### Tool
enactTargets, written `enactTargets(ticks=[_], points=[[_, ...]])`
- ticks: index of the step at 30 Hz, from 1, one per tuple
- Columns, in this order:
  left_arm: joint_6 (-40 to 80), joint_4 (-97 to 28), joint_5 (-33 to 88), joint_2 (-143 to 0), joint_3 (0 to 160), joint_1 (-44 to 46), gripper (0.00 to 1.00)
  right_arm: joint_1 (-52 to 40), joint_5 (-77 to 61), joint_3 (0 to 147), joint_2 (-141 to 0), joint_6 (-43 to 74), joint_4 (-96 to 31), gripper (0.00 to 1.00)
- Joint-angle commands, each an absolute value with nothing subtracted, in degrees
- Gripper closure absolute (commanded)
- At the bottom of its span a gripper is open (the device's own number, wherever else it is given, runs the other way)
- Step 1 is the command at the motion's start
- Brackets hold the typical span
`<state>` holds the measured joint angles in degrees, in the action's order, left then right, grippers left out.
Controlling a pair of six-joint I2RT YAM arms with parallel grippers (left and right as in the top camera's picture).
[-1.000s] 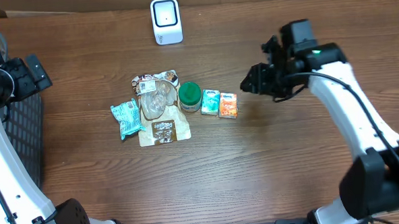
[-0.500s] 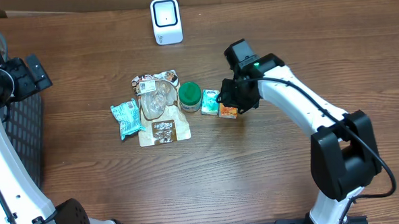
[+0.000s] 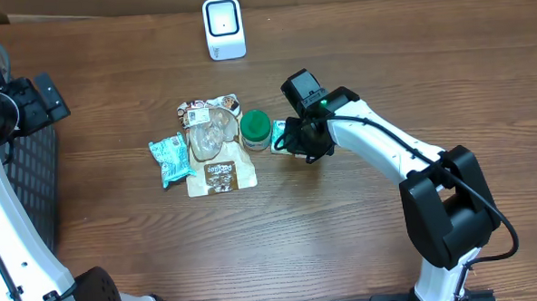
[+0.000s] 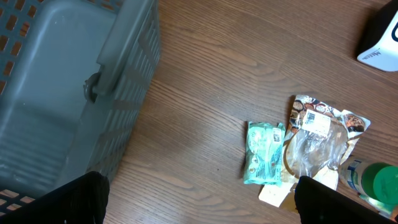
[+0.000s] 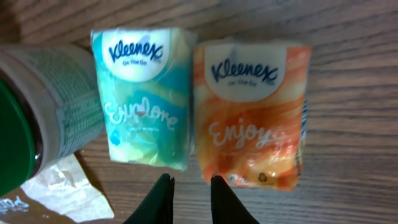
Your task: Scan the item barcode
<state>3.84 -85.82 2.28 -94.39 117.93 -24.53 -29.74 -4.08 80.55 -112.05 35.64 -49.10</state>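
Tabletop (image 5: 354, 149), orange Kleenex pack (image 5: 252, 118) beyond jaws

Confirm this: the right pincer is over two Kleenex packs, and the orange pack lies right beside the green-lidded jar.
Wrong on one point: the teal pack lies right beside the green-lidded jar; the orange pack is on the teal pack's far side. The right wrist view shows it. The right pincer is over the two Kleenex packs, as stated.
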Motion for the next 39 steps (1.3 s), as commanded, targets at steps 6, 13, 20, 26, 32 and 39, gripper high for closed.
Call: enactTargets(ticks=[6,13,20,26,32,39], points=[[2.55,-85.91,1.93,-94.50,118.98,-24.73,0.00,-30.06,-3.51,79.75,-112.33,36.25,-48.75,0.82],[2.55,-85.93,1.93,-94.50,118.98,-24.69,0.01,-31.40,-3.46,77.25,-112.38,38.22,-46.11,0.82],[2.55,-85.91,1.93,-94.50,118.98,-24.73,0.01,-31.27,-1.89,76.31,-113.08,38.83,-45.36,0.82],[2.55,-85.91,1.93,-94.50,118.98,-24.73,0.01,-28.84,1.54,76.34,-113.08,38.76,-47.66,0.82],[2.55,-85.91,1.93,-94.50,118.98,-24.73,0.00,-23.29,2.96,76.36,-113.06,35.03,-49.65,0.82],[2.55,-85.91,1.93,-94.50,118.98,-24.73,0.01,-14.11,0.95,76.93,-113.03,25.65,-44.12,0.81]])
